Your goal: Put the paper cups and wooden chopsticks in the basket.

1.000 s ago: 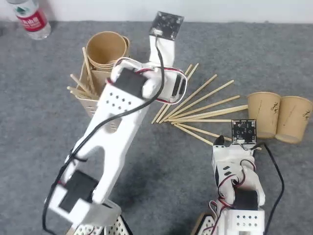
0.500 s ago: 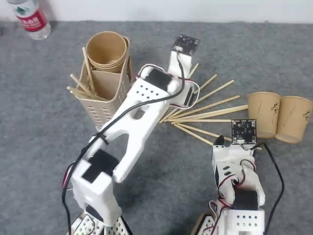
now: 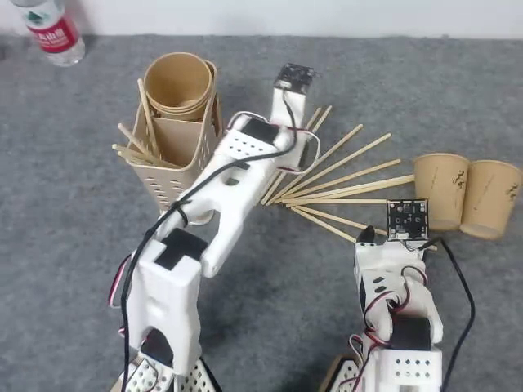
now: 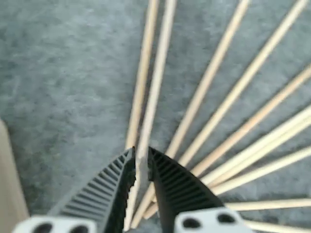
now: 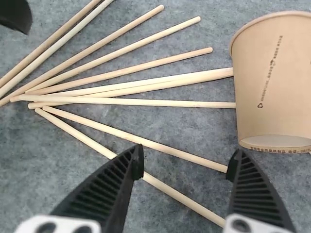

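Observation:
Several wooden chopsticks [image 3: 351, 175] lie fanned out on the grey mat. My left gripper [image 4: 141, 155] is down at the fan's narrow end, its jaws shut on one chopstick [image 4: 154, 92] that runs between them. The left arm [image 3: 245, 159] stretches across beside the basket [image 3: 176, 175], which holds stacked paper cups [image 3: 178, 82] and several chopsticks [image 3: 131, 147]. My right gripper [image 5: 186, 162] hangs open over the nearest chopsticks [image 5: 121, 138], beside a paper cup [image 5: 272, 82]. Two paper cups [image 3: 441, 189] [image 3: 490, 198] lie at the right.
A water bottle [image 3: 51, 28] lies at the back left corner. The right arm [image 3: 392, 278] sits at the front, close to the fan's near edge. Bare mat lies in front of the basket and at the back right.
The left arm came down onto the chopstick fan. The right arm kept still.

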Available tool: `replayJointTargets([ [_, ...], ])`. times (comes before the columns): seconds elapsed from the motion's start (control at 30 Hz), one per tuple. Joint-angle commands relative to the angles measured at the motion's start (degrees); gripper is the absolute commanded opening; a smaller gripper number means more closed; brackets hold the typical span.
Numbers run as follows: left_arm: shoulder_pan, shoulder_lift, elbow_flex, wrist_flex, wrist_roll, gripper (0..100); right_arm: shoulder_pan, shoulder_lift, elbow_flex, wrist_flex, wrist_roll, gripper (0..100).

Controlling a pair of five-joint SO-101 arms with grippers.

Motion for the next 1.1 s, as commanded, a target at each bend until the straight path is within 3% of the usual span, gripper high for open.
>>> replayJointTargets([
  [0.0,-1.8,-0.9,-2.4,1.8,-0.9,8,0.5,-0.6,-0.2,-0.2,0.7,28.4],
  [0.23,-1.7,-0.2,-2.2,6.9,-4.1,17,0.3,-0.6,-0.2,-0.3,0.7,28.4],
  [0.47,-2.7,-0.2,2.8,0.2,-4.2,17,0.3,-0.6,-0.2,-0.2,0.7,28.4],
  [0.83,-1.9,0.8,6.2,0.4,-4.5,18,0.4,-0.6,-0.2,-0.1,0.7,28.4],
  [1.07,-1.8,10.5,-5.8,15.4,-6.9,18,0.5,-0.6,-0.2,0.0,0.7,28.4],
])
